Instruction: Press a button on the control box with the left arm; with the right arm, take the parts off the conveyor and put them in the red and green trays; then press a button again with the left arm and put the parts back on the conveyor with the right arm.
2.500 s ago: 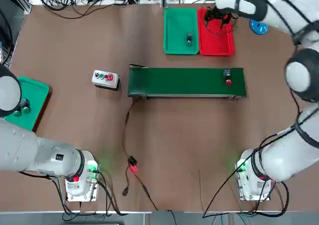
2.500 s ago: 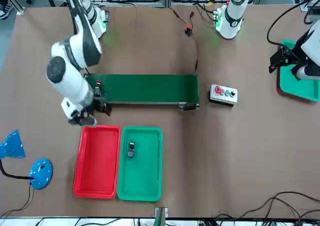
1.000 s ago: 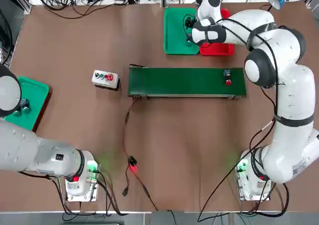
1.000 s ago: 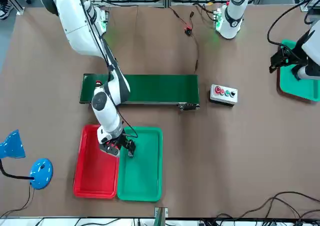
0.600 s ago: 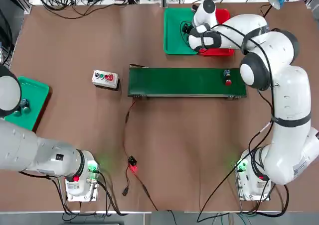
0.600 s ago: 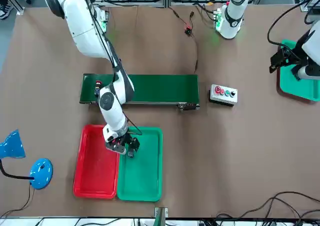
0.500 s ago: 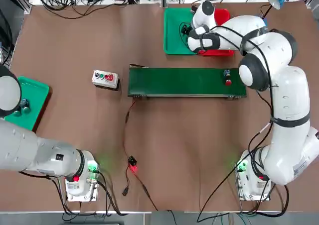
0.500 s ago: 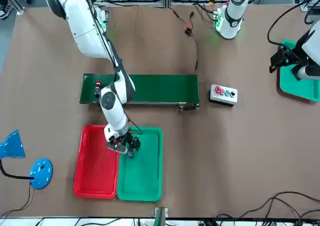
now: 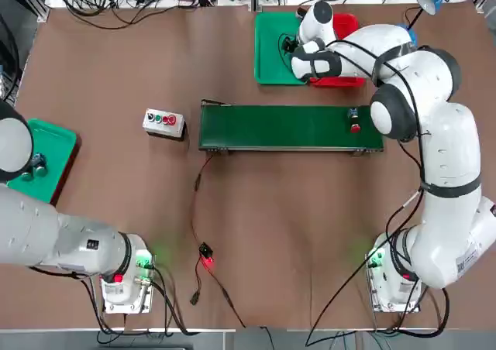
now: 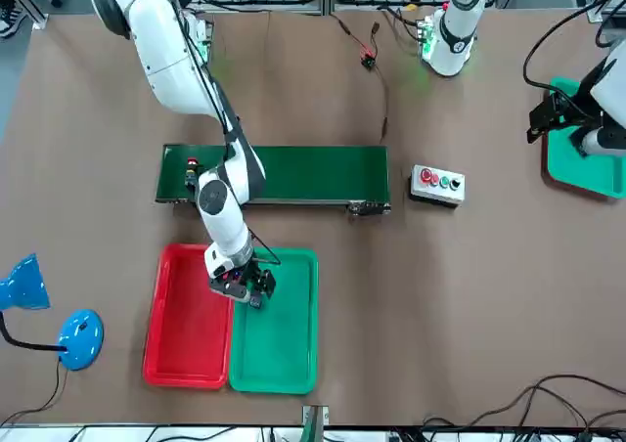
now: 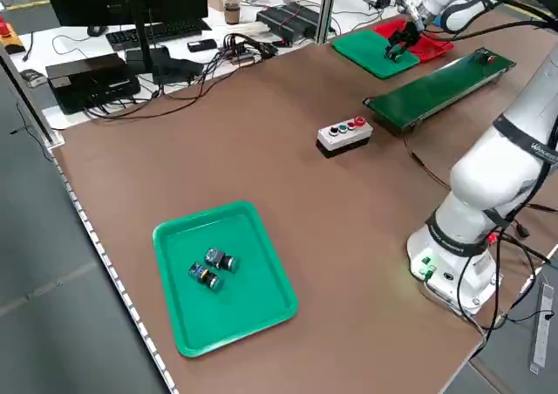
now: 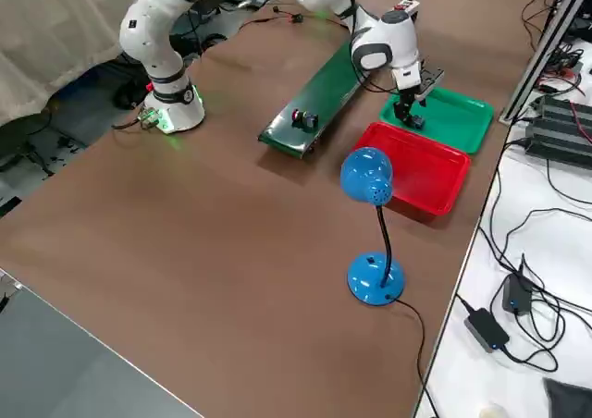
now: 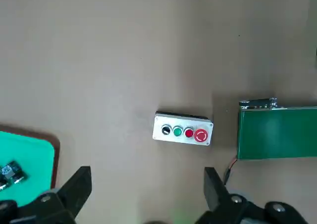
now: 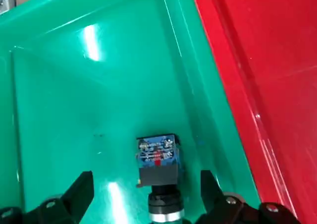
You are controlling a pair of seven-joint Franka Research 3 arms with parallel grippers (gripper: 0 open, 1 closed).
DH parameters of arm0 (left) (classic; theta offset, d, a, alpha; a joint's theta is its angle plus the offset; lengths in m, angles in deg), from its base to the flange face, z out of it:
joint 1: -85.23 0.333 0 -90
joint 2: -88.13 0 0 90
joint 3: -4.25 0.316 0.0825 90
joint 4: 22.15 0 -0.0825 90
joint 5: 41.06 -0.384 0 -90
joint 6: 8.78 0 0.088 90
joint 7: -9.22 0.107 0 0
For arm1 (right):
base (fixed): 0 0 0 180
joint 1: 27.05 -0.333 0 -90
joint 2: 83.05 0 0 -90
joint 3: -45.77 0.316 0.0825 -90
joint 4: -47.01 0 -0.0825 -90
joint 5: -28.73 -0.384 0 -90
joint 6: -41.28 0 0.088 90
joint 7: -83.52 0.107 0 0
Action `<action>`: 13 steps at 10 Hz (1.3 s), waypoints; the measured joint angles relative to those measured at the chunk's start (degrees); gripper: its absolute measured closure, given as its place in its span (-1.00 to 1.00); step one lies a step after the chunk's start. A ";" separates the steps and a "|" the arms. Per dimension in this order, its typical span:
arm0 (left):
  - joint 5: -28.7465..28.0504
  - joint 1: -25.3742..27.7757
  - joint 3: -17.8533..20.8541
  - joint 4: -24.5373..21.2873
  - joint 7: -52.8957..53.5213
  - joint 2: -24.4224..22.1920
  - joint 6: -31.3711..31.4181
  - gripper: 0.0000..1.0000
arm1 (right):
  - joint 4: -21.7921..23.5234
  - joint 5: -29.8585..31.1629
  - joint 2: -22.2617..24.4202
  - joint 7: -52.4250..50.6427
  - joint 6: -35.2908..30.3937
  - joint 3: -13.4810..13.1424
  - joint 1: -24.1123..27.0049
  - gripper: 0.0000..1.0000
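right tool [image 12: 408,113] over green tray [image 12: 455,118]

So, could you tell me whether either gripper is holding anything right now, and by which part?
Nothing is held. The right gripper stands open around the part in the green tray, fingers clear of it. The left gripper is open and empty.

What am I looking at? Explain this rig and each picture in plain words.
Two white robot arms stand at a brown table. Six cameras film it: overhead, across the table, one from each side, one on each wrist.

On the table lie a conveyor with a red part on it, a button box, a green tray and a red tray.

The right gripper is low in the green tray, fingers open either side of a blue and black part; nothing is gripped.

The left gripper hangs open, high above the box, holding nothing. A blue lamp and another green tray holding small parts sit aside.
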 joint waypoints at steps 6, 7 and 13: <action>0.00 0.00 0.01 0.00 0.00 0.00 0.00 -1.00 | -2.96 0.00 -2.75 2.27 0.08 -1.01 -1.60 -0.71; 0.00 0.01 0.03 0.00 0.00 0.00 0.00 -1.00 | -2.98 0.00 -2.79 2.30 0.11 -1.16 -1.65 -0.62; 0.00 0.03 0.10 0.00 0.00 0.00 0.00 -1.00 | -3.03 0.14 -3.30 2.31 0.24 -1.89 -2.35 -0.31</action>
